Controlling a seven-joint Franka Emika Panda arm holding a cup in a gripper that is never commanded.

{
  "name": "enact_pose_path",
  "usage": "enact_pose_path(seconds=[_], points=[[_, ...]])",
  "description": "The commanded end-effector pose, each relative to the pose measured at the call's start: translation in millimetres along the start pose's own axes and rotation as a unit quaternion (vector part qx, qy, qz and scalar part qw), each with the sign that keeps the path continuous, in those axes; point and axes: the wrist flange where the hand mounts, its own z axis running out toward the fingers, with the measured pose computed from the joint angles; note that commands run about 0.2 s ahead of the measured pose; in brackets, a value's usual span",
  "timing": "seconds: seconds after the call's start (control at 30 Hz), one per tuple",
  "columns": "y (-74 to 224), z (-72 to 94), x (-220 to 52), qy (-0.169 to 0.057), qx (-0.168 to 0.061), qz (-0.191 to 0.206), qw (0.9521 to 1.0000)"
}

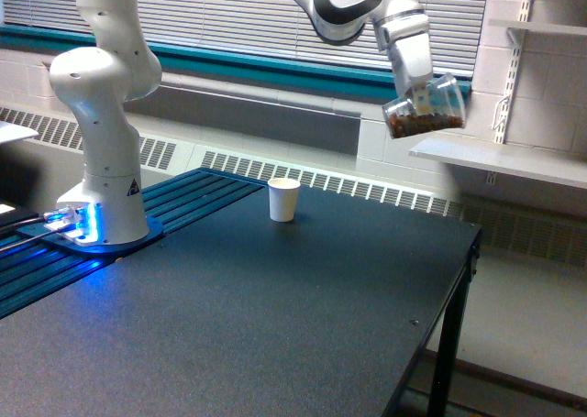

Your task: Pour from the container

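gripper [420, 92] clenched on container [426, 107] | container held tilted in the air, above and beyond table's [275, 325] far right corner, brown bits pooled at its low side | white cup [283, 199] stood upright near table's far edge, well apart from container

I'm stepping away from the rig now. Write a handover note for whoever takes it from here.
Gripper: shut on the clear container, held high in the air, tilted, brown contents inside.
White cup: upright on the black table, well below the container and off toward the exterior view's left.
Done: container is lifted and carried.
Left: bring it over the white cup, probably the target, and pour; nothing visibly spilled on the table.
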Motion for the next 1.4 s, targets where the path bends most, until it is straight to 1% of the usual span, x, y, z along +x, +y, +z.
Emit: enact_pose_path(seconds=[0.03, 0.3, 0.63, 0.9, 1.23, 1.4], points=[[-8, -8.8, -25, 0.001, 0.001, 0.016, 0.9999], [-7, -13.1, -60, -0.004, -0.005, 0.023, 0.9997], [-8, -16.5, -102, -0.017, -0.019, 0.006, 0.9997], [-16, -16.2, -128, -0.027, -0.020, -0.008, 0.9994], [-28, -19.2, -152, -0.029, -0.020, -0.032, 0.9989], [-34, -19.6, -165, -0.033, -0.014, -0.040, 0.9986]])
